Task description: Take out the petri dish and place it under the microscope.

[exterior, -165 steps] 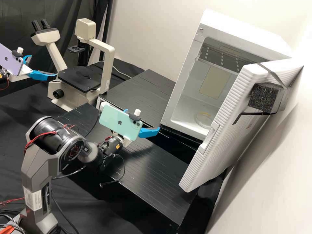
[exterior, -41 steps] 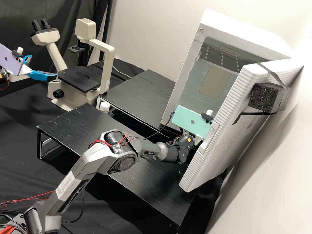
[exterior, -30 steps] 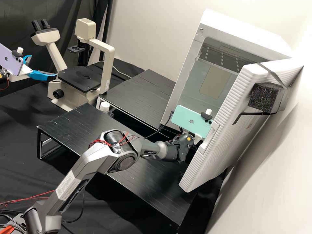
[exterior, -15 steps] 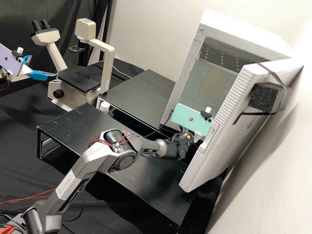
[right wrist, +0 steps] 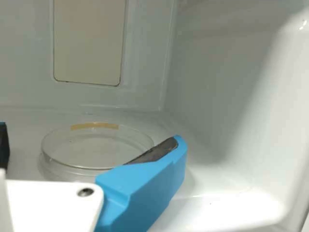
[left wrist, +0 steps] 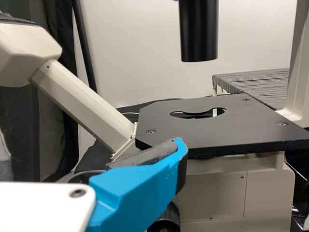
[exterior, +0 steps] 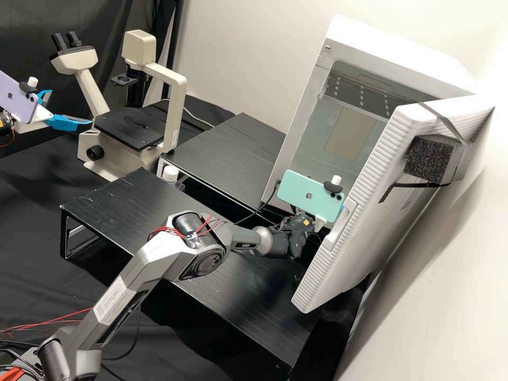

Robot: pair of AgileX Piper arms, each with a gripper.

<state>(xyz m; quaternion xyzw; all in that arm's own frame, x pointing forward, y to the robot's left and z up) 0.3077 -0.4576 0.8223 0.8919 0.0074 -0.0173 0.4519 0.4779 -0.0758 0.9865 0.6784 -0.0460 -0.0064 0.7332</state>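
Zero things gripped: right gripper (right wrist: 91,143) spread wide at petri dish (right wrist: 96,151) inside white chamber (right wrist: 217,96); left gripper (exterior: 70,107) also spread, near microscope (exterior: 127,129). Dish probably light, stiff, slippery, brittle: better take by side wall (right wrist: 67,170).

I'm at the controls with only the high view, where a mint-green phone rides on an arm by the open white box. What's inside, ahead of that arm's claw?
Observer: In the right wrist view, a clear, round petri dish sits on the floor of the white box.
Operator: Ooh! Has the claw grabbed it?
Observer: No, the right wrist view shows the right gripper open, its two fingers well apart.
Operator: Is the dish marked at all, so I'd know it again?
Observer: Yes, a tan strip runs along part of its rim.
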